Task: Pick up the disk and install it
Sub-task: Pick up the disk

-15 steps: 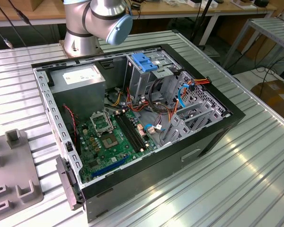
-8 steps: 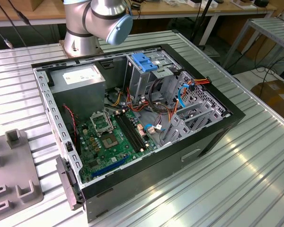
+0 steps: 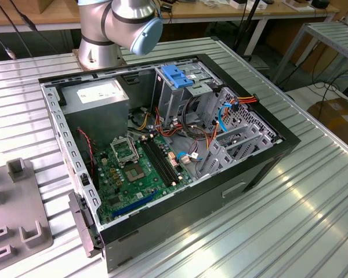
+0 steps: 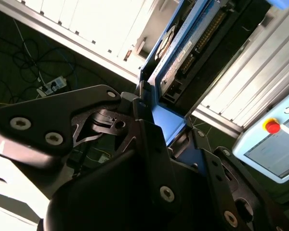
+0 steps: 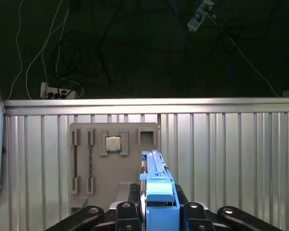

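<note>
Tool [image 4: 166, 120] gripped the disk [image 4: 183, 48], its near end hidden by the fingers [image 4: 149, 144]; in the exterior view the cropped arm [image 3: 119, 26] stood at eleven o'clock of the case [image 3: 249, 174].

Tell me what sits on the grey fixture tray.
In the first wrist view, the grey fixture tray holds a square chip and a thin green strip in recesses; the disk hides one corner of it.

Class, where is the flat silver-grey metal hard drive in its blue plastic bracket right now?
In both wrist views the blue-framed hard drive sits clamped in the black gripper, above the ribbed metal table near the grey fixture plate.
</note>
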Motion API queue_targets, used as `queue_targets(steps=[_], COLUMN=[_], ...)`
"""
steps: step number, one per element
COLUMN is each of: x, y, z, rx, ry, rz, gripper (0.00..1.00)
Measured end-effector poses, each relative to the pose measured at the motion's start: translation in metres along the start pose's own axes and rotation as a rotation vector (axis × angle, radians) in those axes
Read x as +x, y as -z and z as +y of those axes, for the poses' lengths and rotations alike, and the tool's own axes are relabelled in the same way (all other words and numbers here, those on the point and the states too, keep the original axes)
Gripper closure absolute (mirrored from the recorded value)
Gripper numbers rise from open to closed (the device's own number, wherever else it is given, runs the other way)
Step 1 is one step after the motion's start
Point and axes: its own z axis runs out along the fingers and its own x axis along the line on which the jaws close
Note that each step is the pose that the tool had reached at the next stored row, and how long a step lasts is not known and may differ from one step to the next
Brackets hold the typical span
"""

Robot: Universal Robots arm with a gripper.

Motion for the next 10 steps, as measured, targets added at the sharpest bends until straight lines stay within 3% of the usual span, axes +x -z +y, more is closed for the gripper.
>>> queue_targets(steps=[10], x=[-0.0002], y=[0.0], z=[-0.012], rx=[0.0001], ry=[0.0], rz=[0.0], gripper=[0.63])
